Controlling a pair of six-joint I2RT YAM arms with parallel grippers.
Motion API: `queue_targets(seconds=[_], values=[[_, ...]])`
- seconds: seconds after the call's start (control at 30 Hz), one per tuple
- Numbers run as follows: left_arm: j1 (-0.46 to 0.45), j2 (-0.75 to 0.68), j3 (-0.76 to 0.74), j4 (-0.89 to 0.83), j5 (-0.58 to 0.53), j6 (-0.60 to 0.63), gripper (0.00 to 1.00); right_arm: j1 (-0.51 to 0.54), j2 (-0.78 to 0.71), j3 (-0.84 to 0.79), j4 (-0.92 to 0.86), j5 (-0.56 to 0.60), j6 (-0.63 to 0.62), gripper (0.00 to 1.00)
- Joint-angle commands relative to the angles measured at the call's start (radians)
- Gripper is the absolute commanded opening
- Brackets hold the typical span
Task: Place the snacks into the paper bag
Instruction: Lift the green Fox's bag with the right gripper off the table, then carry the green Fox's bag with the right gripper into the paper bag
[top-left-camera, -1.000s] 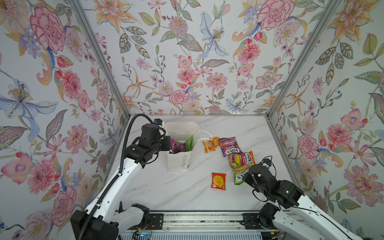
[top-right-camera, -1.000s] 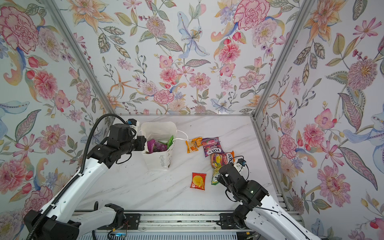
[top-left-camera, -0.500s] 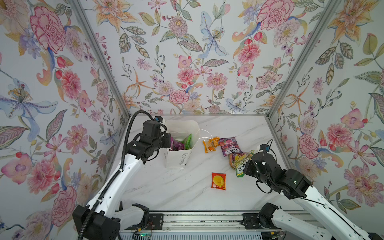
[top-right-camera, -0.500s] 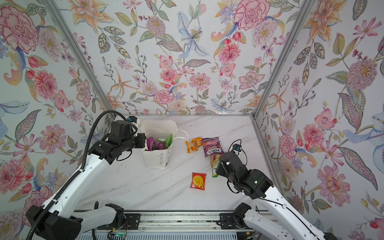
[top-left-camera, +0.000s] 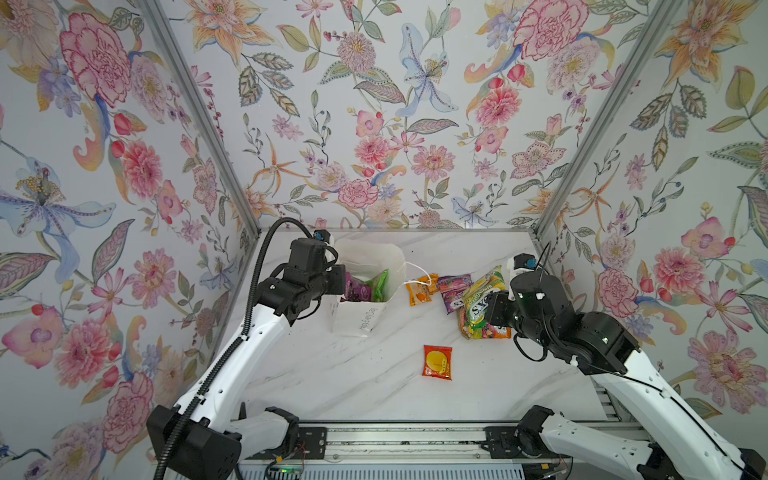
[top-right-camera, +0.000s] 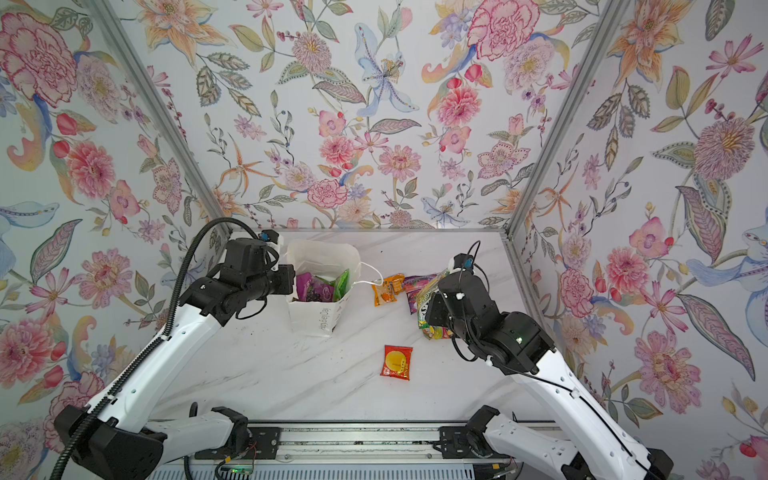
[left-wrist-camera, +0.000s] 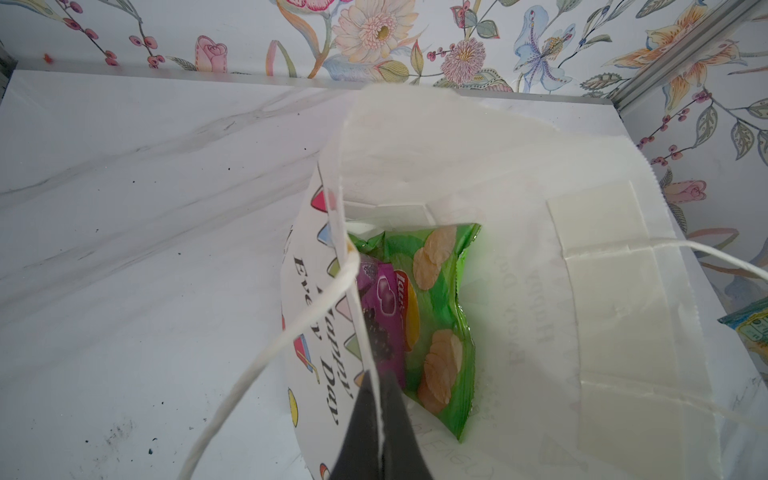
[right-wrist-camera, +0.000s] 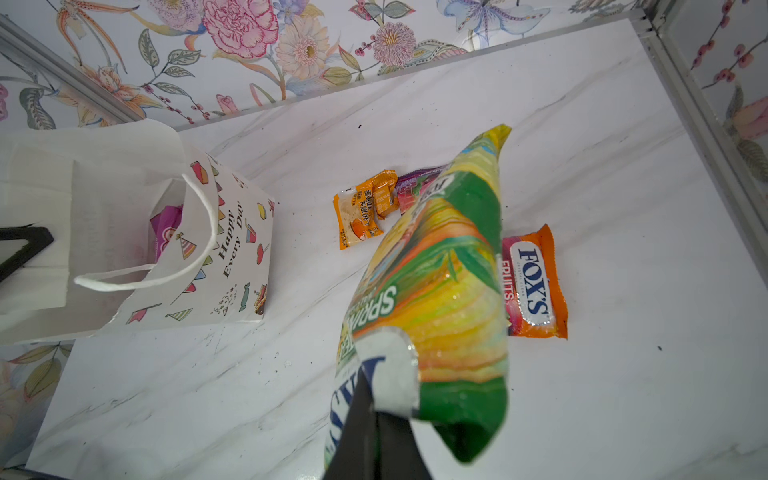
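Observation:
The white paper bag (top-left-camera: 361, 316) (top-right-camera: 320, 318) stands open at the back left. My left gripper (left-wrist-camera: 378, 382) (top-left-camera: 338, 282) is shut on its near rim, holding the mouth open. Inside lie a green chip bag (left-wrist-camera: 440, 316) and a purple grape pack (left-wrist-camera: 386, 316). My right gripper (right-wrist-camera: 370, 386) (top-left-camera: 492, 309) is shut on one end of a green-yellow Fox's bag (right-wrist-camera: 449, 291) (top-left-camera: 480, 297), which hangs above the table. Under it lies an orange Fox's bag (right-wrist-camera: 534, 282). A purple Fox's bag (top-left-camera: 455, 291), a small orange pack (top-left-camera: 419, 291) and a red pack (top-left-camera: 437, 361) lie on the table.
The marble tabletop (top-left-camera: 353, 382) is closed in by floral walls on three sides. A white cord handle (top-left-camera: 415, 272) of the bag droops toward the small orange pack. Both arm bases sit on the rail (top-left-camera: 395, 436) at the front edge.
My right gripper has lifted the green-yellow Fox's bag off the table and carried it up and toward the back. The left gripper has kept its hold on the bag rim.

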Motion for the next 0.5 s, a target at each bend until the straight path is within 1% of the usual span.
queue_targets(seconds=[0.0, 0.13, 0.27, 0.4, 0.47], values=[[-0.012, -0.001, 0.061, 0.06, -0.018, 0.026, 0.0, -0.008, 0.028, 0.094, 0.014, -0.011, -0.087, 0.0], [-0.019, 0.004, 0.066, 0.062, -0.012, 0.029, 0.0, -0.009, 0.083, 0.201, 0.013, -0.038, -0.145, 0.0], [-0.026, 0.008, 0.069, 0.064, -0.004, 0.033, 0.0, -0.008, 0.165, 0.356, -0.009, -0.064, -0.202, 0.0], [-0.03, 0.004, 0.066, 0.068, 0.003, 0.035, 0.0, -0.004, 0.254, 0.498, -0.012, -0.144, -0.233, 0.0], [-0.032, 0.002, 0.065, 0.068, 0.002, 0.036, 0.0, 0.016, 0.301, 0.562, -0.013, -0.183, -0.243, 0.0]])
